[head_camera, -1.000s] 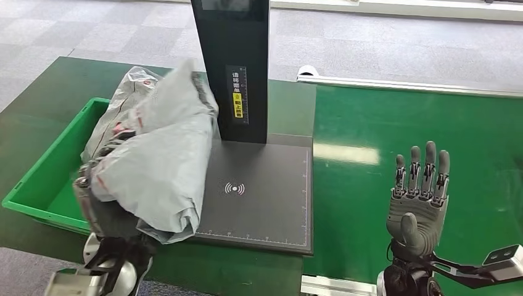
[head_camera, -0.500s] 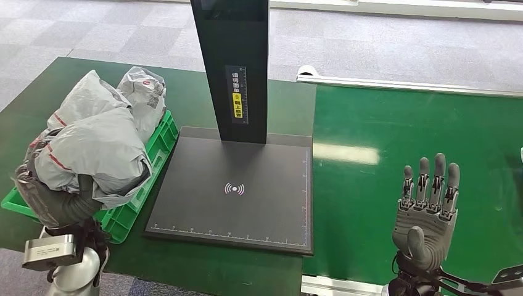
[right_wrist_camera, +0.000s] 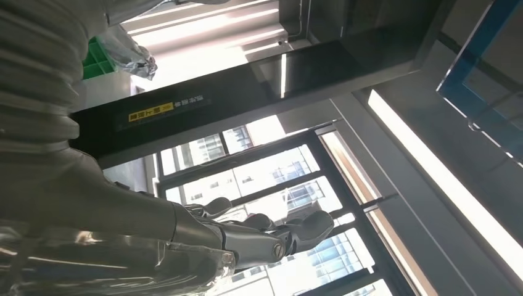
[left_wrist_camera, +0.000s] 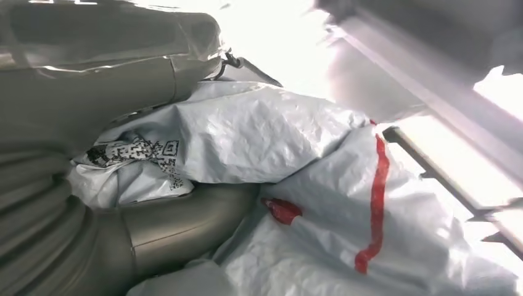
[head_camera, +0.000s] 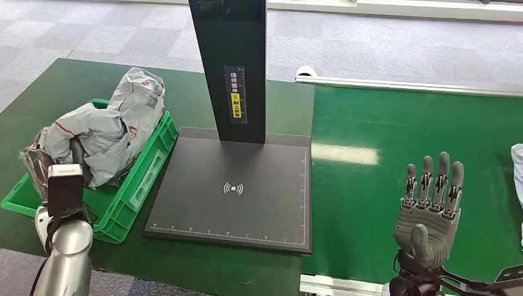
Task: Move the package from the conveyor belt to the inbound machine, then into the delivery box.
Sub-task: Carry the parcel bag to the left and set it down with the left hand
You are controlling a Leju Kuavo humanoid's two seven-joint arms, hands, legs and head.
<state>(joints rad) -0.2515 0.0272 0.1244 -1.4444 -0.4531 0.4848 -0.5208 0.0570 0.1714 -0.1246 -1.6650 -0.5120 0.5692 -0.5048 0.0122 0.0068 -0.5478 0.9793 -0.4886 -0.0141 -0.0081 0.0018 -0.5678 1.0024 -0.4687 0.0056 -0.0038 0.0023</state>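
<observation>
Here, in the head view, the crumpled grey plastic mailer package [head_camera: 102, 139] with red stripes lies in the green plastic delivery crate [head_camera: 145, 176] at the left of the frame, a second mailer behind it leaning over the crate's far rim; the left hand [head_camera: 74, 161] sits low among the folds with the wrist camera block in front of it, and whether it grips the bag cannot be told; the black flat-bedded inbound scanner [head_camera: 237, 191] with its upright column fills the centre; at lower right the right hand [head_camera: 428, 203] is raised palm-up over the green conveyor belt [head_camera: 395, 154], fingers straight and apart, holding nothing; a white object [head_camera: 517, 172] pokes in at the right edge; in the left wrist view the grey thumb [left_wrist_camera: 185, 222] lies pressed against the package [left_wrist_camera: 308, 185], beside a printed code label [left_wrist_camera: 132, 154]; in the right wrist view the right hand's [right_wrist_camera: 203, 240] dark fingers [right_wrist_camera: 271, 231] stretch out free, the scanner column [right_wrist_camera: 247, 92] beyond them.
</observation>
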